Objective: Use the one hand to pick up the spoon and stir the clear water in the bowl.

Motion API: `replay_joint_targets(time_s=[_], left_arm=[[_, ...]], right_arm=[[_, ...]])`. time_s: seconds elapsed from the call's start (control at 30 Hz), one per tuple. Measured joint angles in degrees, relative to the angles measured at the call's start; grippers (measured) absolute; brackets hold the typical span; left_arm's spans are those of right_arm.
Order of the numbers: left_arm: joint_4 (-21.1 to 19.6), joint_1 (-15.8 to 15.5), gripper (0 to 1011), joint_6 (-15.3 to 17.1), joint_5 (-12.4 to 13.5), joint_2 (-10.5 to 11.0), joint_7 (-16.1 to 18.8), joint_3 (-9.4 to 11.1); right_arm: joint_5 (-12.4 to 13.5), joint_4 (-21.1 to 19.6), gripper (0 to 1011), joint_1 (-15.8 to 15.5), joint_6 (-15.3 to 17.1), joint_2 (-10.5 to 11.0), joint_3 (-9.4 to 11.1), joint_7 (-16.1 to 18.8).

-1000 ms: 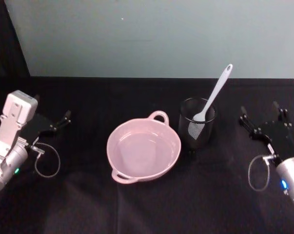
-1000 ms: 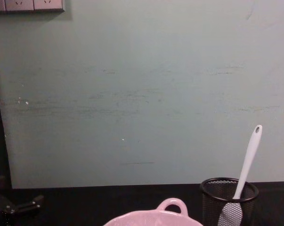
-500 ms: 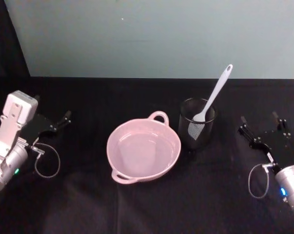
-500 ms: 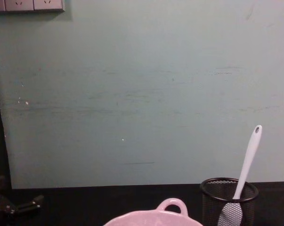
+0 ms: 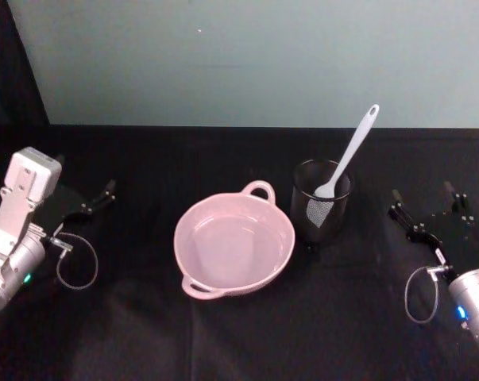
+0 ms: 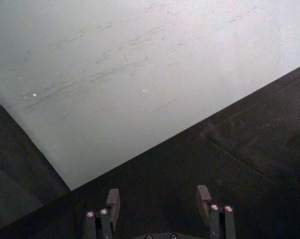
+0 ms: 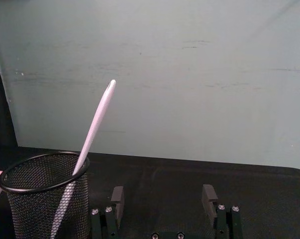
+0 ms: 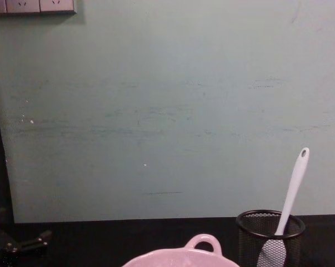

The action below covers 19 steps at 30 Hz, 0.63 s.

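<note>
In the head view, a pale pink bowl (image 5: 234,245) with clear water is seen at the middle of a black table (image 5: 239,333). Just to its right stands a black mesh cup (image 5: 321,200), and the white spoon (image 5: 346,155) is propped inside it, blade down, handle leaning up and to the right. The right gripper (image 5: 426,205) is held low over the table, well to the right of the cup, with its 2 thin jaws spread apart and nothing between them. The left gripper (image 5: 86,196) is parked at the far left edge, well apart from the bowl.

In the left wrist view, the left gripper (image 6: 158,199) is shown with its 2 fingers apart and empty, above bare black table with a pale green wall (image 6: 140,64) beyond.

In the right wrist view, the right gripper (image 7: 163,198) is shown wide apart and empty, with the mesh cup (image 7: 45,194) and the leaning spoon (image 7: 87,147) near it, not touched.

In the chest view, the bowl's rim and loop handle (image 8: 202,242) are seen at the lower edge, with the cup (image 8: 270,236) and the spoon (image 8: 289,200) to the right. The left gripper's tip (image 8: 28,243) is seen at the lower left.
</note>
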Motion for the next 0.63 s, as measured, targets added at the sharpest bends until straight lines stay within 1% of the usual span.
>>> replay_joint_targets(time_s=[0.63], left_arm=[[0.00, 0.00, 1011, 0.00, 0.00, 0.00, 0.00, 0.00]], right_arm=[[-0.14, -0.11, 1004, -0.08, -0.02, 0.06, -0.05, -0.18]])
